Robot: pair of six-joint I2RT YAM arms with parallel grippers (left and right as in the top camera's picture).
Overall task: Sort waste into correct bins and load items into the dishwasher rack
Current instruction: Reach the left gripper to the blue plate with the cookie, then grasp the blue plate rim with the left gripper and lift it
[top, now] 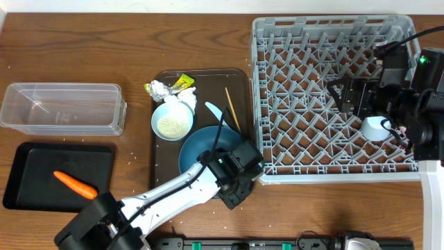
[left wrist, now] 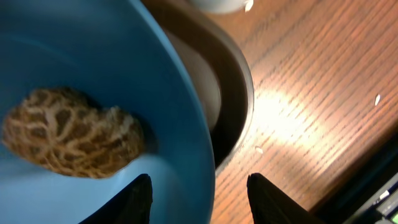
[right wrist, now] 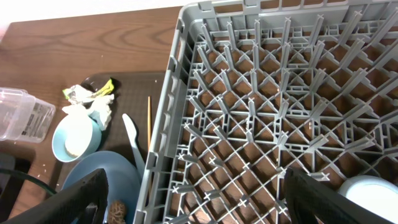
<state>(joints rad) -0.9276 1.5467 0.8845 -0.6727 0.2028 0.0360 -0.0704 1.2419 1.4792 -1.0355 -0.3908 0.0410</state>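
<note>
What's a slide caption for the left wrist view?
Left gripper open astride the rim of the blue plate, brown food chunk on it.

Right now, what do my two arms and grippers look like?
Left arm: white links, black joints, a black cable along it, black left gripper with dark tapered fingers. Right arm: mostly black housings, a green light, black cables looping above, black right gripper.

I am getting even, bright light overhead, shadows soft. Left wrist: glare is blooming on the worktop [left wrist: 283,118]; the blue plate [left wrist: 93,50] is reading slightly blurred, too close. Right wrist is looking sharp, evenly lit.
</note>
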